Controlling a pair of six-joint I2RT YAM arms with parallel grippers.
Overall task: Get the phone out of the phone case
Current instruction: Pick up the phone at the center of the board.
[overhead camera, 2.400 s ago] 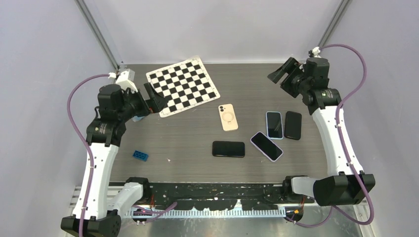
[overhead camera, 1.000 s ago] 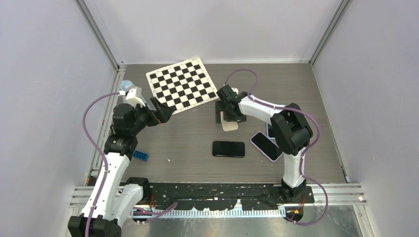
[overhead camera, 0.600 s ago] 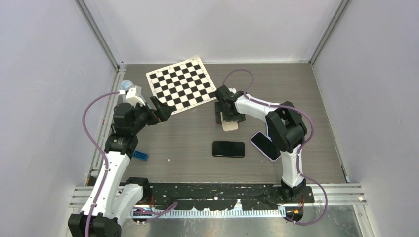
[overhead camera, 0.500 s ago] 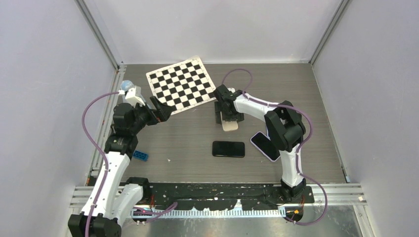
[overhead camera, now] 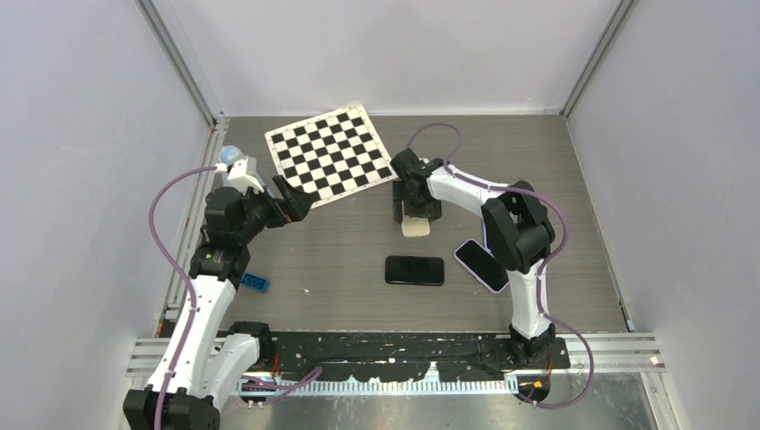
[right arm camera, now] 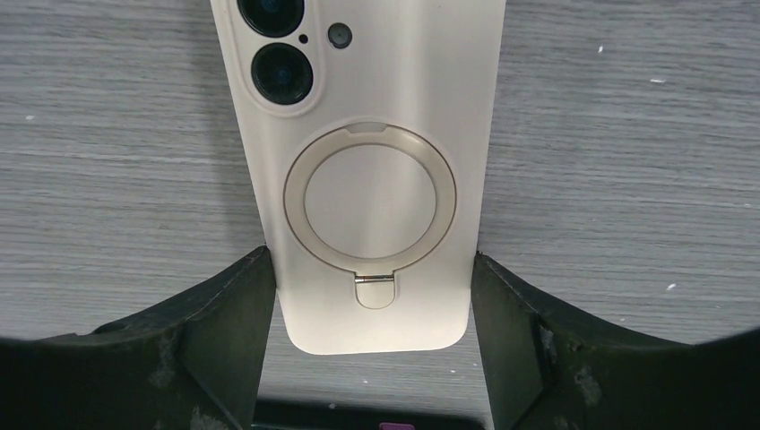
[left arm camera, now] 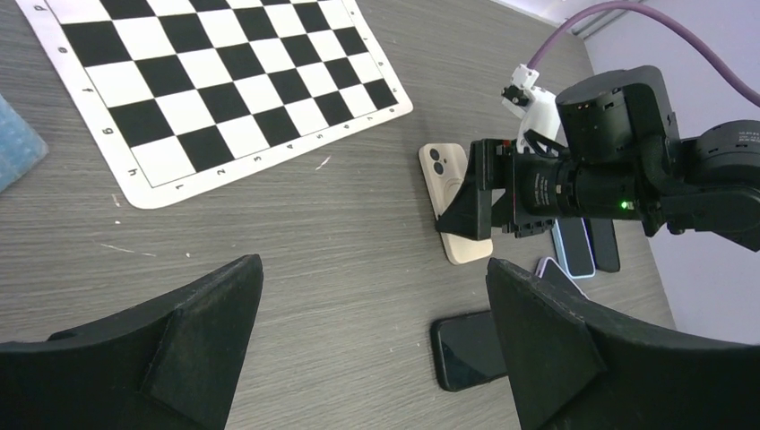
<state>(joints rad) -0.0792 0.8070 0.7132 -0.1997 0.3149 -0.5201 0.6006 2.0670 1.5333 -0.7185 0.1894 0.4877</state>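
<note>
The beige phone case (right arm camera: 376,179) with the phone in it lies back up on the table, camera lenses and ring stand showing. In the top view only its near end (overhead camera: 416,227) shows below my right gripper (overhead camera: 415,211). My right gripper (right arm camera: 370,262) is down over the case, with a finger pressed against each long side, so it is shut on it. The left wrist view shows the case (left arm camera: 446,166) under that gripper as well. My left gripper (overhead camera: 291,199) hangs open over the mat's near corner with nothing between its fingers (left arm camera: 206,305).
A chessboard mat (overhead camera: 332,154) lies at the back left. A black phone (overhead camera: 415,270) lies face up near the middle, a purple-cased phone (overhead camera: 479,264) to its right. Two more phones (left arm camera: 574,249) lie behind the right arm. A blue brick (overhead camera: 254,281) sits at the left.
The right arm swung in from the back right and came down over the beige case; in the last second its jaws narrowed onto the case's sides. The left arm has come down a little.
</note>
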